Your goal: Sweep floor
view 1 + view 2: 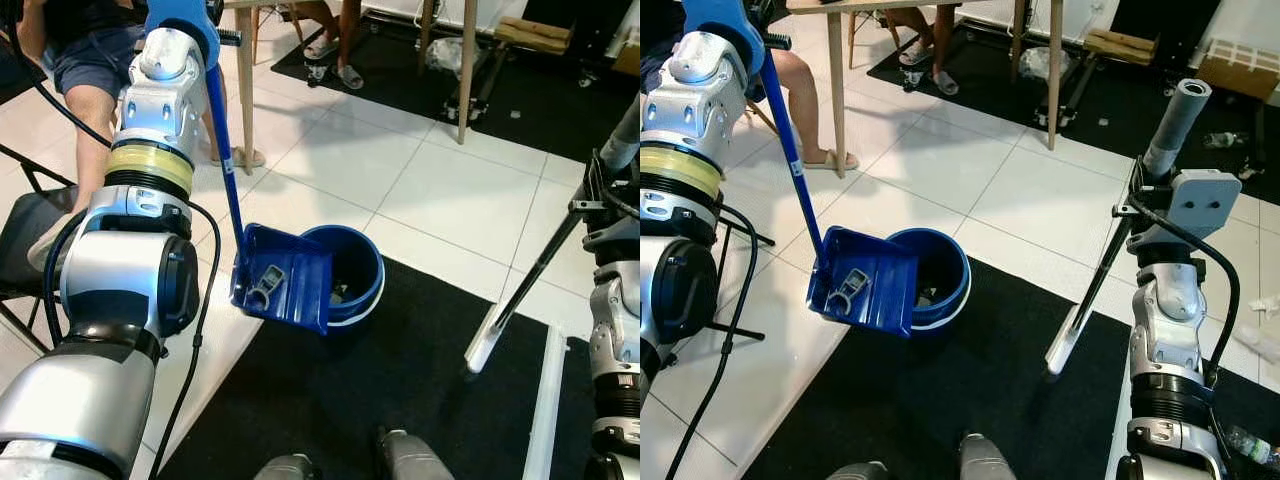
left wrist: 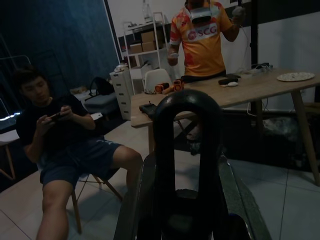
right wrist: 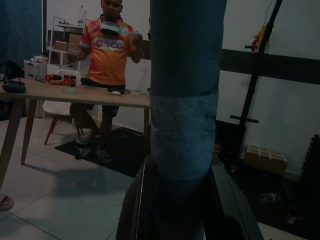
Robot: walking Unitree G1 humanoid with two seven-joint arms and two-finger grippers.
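Observation:
A blue dustpan point(image 1: 287, 277) is tipped against the rim of a blue bucket point(image 1: 358, 262), with a grey piece of debris point(image 1: 266, 286) lying in the pan. Its long blue handle point(image 1: 222, 150) runs up to my left gripper point(image 2: 186, 200), which is shut on the handle's black loop end point(image 2: 186, 107). My right gripper point(image 3: 181, 200) is shut on the broom's grey padded handle point(image 3: 184, 100). The broom's dark stick point(image 1: 540, 262) slants down to a white head point(image 1: 482, 347) resting on the black mat, right of the bucket.
The black mat point(image 1: 400, 390) covers the floor under the bucket; white tiles point(image 1: 460, 190) lie beyond. A seated person point(image 1: 90, 70) and a chair are at the left. Wooden table legs point(image 1: 245, 90) stand behind. A standing person point(image 2: 202, 40) is by the table. A white strip point(image 1: 545, 400) lies at right.

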